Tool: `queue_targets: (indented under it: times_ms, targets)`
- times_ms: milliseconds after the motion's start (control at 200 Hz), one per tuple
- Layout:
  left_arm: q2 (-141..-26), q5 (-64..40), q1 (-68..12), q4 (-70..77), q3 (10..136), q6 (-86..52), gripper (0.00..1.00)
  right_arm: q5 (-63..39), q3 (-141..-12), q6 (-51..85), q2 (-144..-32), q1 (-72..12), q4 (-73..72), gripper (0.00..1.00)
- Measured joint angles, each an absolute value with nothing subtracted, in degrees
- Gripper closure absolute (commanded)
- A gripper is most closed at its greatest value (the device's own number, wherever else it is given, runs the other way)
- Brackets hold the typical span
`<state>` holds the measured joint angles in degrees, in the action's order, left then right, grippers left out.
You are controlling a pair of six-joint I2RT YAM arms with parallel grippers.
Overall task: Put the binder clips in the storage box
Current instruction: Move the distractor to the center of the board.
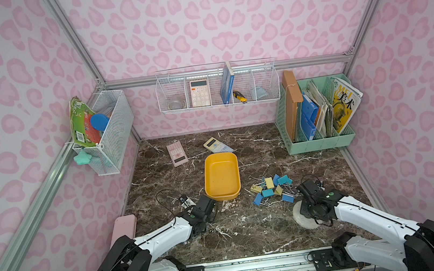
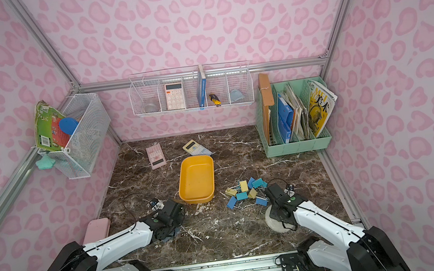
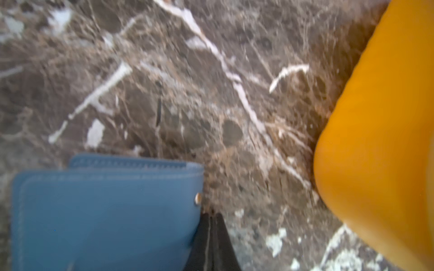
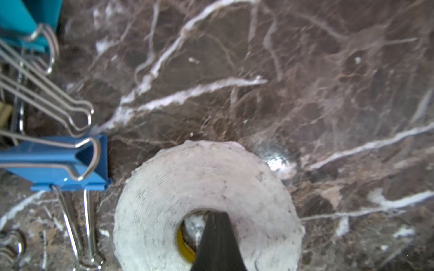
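I see the binder clips (image 1: 271,190) as a loose heap of blue, teal & pale yellow folded-metal bodies w/ silver wire loops. They lie on the table (image 1: 250,230), just beside the storage box (image 1: 221,175) on the right arm's side. The box is a shallow yellow tray w/ rounded corners. Only the wrist cams show the tips: left end effector (image 3: 212,219) clenched shut next to a blue pad (image 3: 105,211), right end effector (image 4: 216,221) clenched shut over a white tape roll (image 4: 206,183). In both top views the arms hide those tips
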<state>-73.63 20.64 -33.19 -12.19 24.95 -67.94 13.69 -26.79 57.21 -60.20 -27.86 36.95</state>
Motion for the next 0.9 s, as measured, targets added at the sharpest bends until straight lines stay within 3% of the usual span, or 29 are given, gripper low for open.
queue_targets:
  times_ms: [270, 370, 445, 515, 600, 756, 901]
  targets:
    - [-77.71, 18.39, -21.71, -3.01, 25.39, -62.57, 1.00, 12.95, -24.32, 56.10, -52.64, -12.10, 34.02, 0.99]
    - [-77.10, 16.62, -20.16, -5.30, 27.29, -60.47, 1.00, 11.09, -26.17, 53.80, -51.94, -10.79, 33.26, 0.95]
    - [-73.38, 13.89, -21.78, -12.53, 28.38, -59.05, 0.87, 11.68, -29.12, 52.42, -50.72, -13.69, 32.18, 0.82]
    - [-68.25, 13.26, -23.86, -18.85, 30.76, -57.56, 0.68, 11.75, -31.70, 50.87, -49.74, -16.56, 30.94, 0.64]
    - [-62.72, 13.17, -24.91, -22.09, 34.28, -55.81, 0.53, 11.14, -34.72, 48.88, -50.63, -18.44, 29.63, 0.53]
    - [-58.94, 12.82, -26.22, -28.08, 39.44, -52.77, 0.52, 9.21, -38.11, 46.28, -53.82, -24.27, 28.29, 0.52]
    - [-57.52, 9.65, -30.52, -29.65, 37.69, -53.06, 0.63, 7.77, -38.22, 45.10, -54.65, -25.65, 27.14, 0.53]
